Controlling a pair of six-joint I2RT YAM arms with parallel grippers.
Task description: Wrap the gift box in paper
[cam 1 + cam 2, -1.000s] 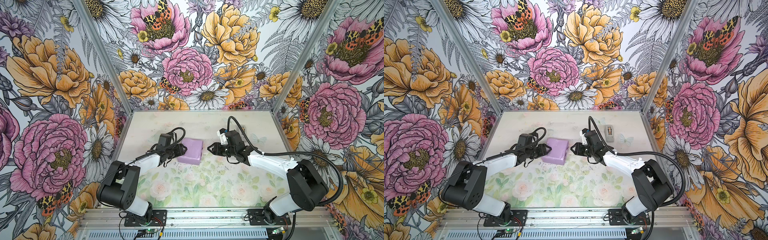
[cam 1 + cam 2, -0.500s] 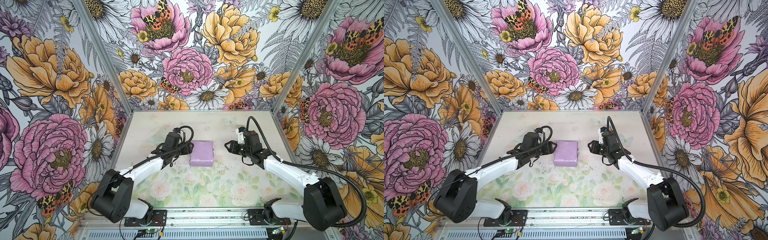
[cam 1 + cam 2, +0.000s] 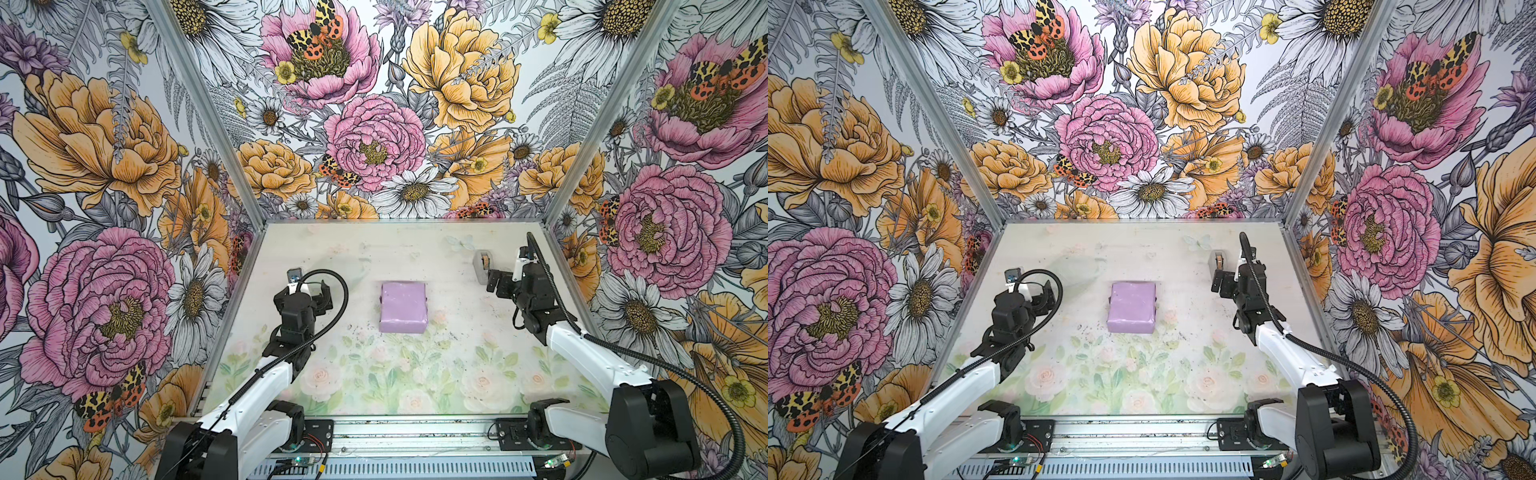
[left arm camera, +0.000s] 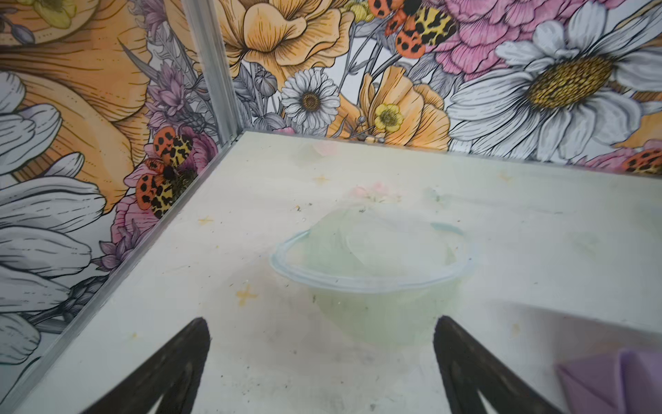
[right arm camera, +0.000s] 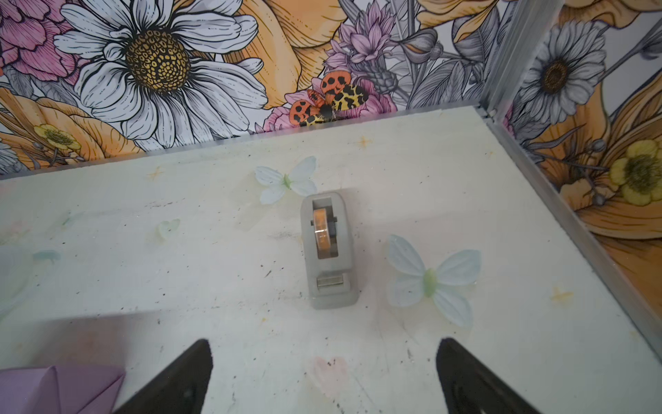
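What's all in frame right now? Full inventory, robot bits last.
table: one, pale with faded floral print, under everything
walls: three, bold floral print, around the table
paper: one, lilac, wrapped round the gift box (hidden), table centre
tape dispenser: one, grey, far right of the table
left gripper: one, black, open, empty, left of the paper, apart
right gripper: one, black, open, empty, facing the tape dispenser

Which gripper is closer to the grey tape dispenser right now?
The right. The right gripper is open right next to the tape dispenser, not touching it. The left gripper is open across the table, on the far side of the wrapped gift box.
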